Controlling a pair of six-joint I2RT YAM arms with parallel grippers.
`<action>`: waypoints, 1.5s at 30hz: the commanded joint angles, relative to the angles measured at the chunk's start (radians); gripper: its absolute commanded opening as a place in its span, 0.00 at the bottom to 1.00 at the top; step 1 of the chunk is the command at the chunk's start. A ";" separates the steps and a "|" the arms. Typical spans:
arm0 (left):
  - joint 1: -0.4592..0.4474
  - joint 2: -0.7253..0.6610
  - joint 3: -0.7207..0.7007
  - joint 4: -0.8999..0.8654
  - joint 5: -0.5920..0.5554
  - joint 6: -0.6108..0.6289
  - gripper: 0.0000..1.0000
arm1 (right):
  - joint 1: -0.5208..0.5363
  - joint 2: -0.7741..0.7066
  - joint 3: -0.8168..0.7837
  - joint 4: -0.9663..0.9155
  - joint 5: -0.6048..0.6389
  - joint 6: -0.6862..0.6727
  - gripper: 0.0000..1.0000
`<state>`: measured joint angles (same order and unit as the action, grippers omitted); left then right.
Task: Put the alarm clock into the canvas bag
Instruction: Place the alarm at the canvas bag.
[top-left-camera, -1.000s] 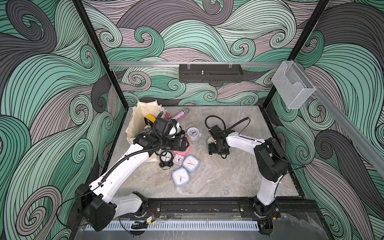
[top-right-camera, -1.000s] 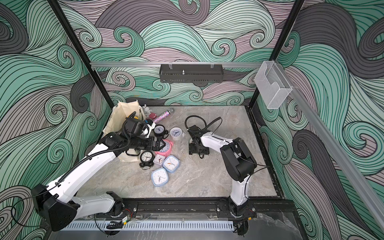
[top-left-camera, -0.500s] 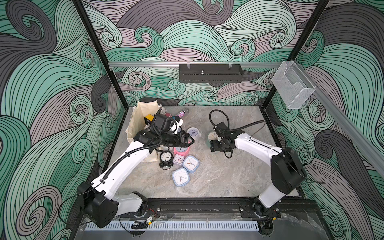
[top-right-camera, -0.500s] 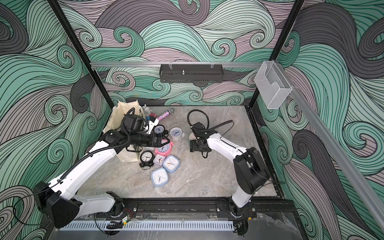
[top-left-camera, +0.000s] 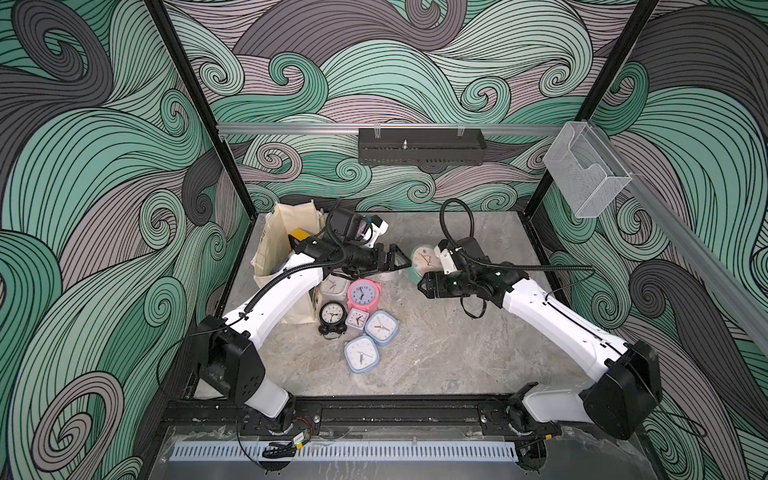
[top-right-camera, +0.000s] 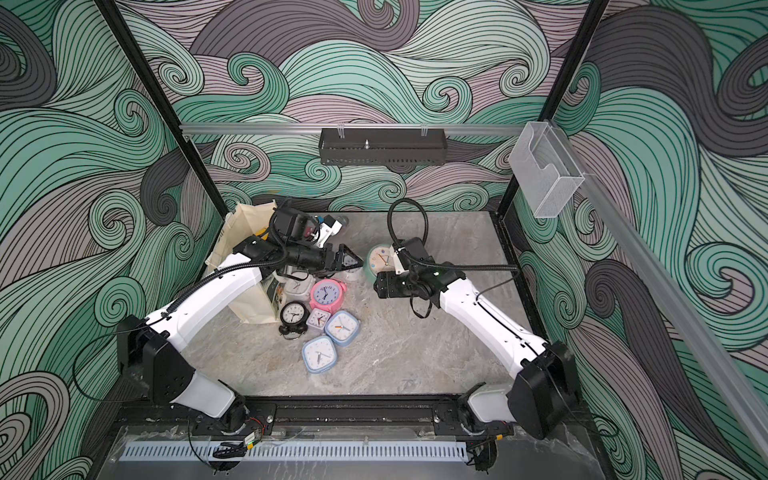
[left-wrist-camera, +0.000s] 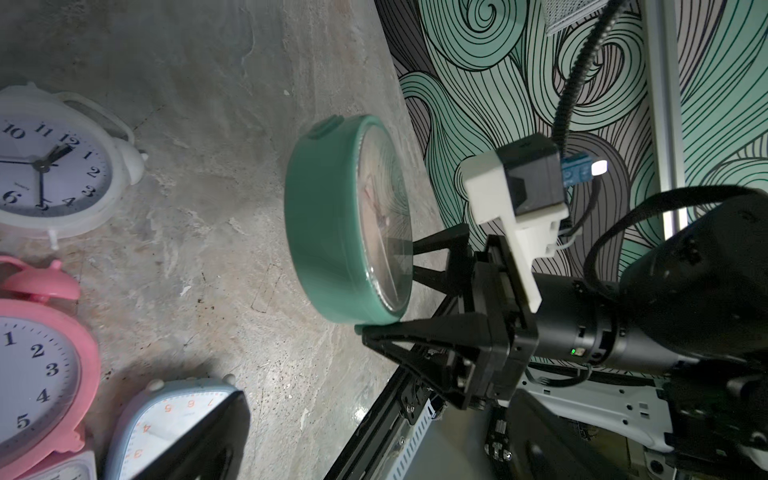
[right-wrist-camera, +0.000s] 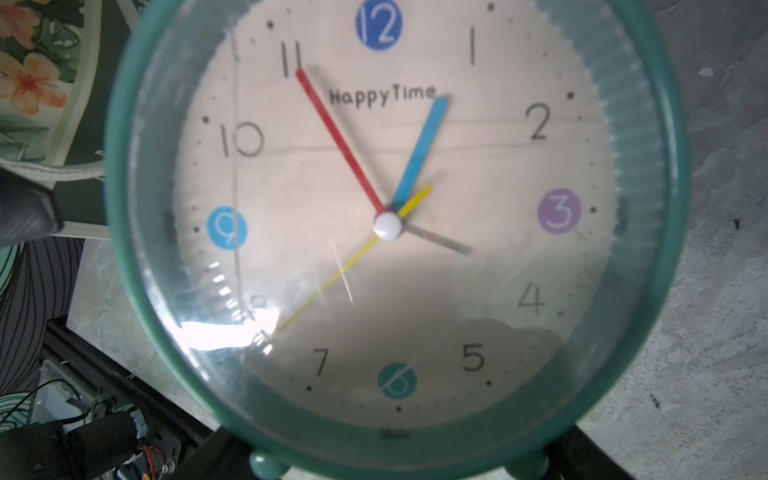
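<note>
Nearest, a cluster of small clocks (top-left-camera: 357, 316) lies on the counter (top-left-camera: 449, 353). Beyond, the green alarm clock (top-left-camera: 422, 264) is held up in the air, face toward three o'clock, straddled by the right claw (left-wrist-camera: 388, 291), fingers apart. At its nine o'clock the left claw (top-left-camera: 395, 262) gapes empty. Farthest, at ten o'clock, stands the canvas bag (top-left-camera: 278, 245).

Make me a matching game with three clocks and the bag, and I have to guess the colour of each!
Things:
1. bag
2. round clock in front of the right gripper
3. clock with bells
4. lowest square clock

Colours:
A. pink
B. cream
C. light blue
D. green

Pairs: 1-B, 2-D, 3-A, 4-C
</note>
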<state>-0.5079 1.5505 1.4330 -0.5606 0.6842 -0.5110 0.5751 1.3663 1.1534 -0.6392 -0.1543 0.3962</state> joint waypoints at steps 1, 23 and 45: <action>-0.021 0.040 0.059 0.015 0.036 -0.018 0.98 | 0.006 -0.033 0.037 0.008 -0.064 -0.015 0.51; -0.048 0.184 0.138 -0.011 0.109 -0.136 0.49 | 0.007 -0.032 0.071 0.037 -0.117 -0.007 0.50; 0.084 -0.180 0.287 -0.319 -0.461 -0.035 0.34 | 0.007 -0.106 0.049 0.048 -0.162 -0.034 1.00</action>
<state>-0.4866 1.4906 1.6569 -0.7712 0.3962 -0.5995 0.5789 1.2812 1.2121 -0.6079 -0.2977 0.3771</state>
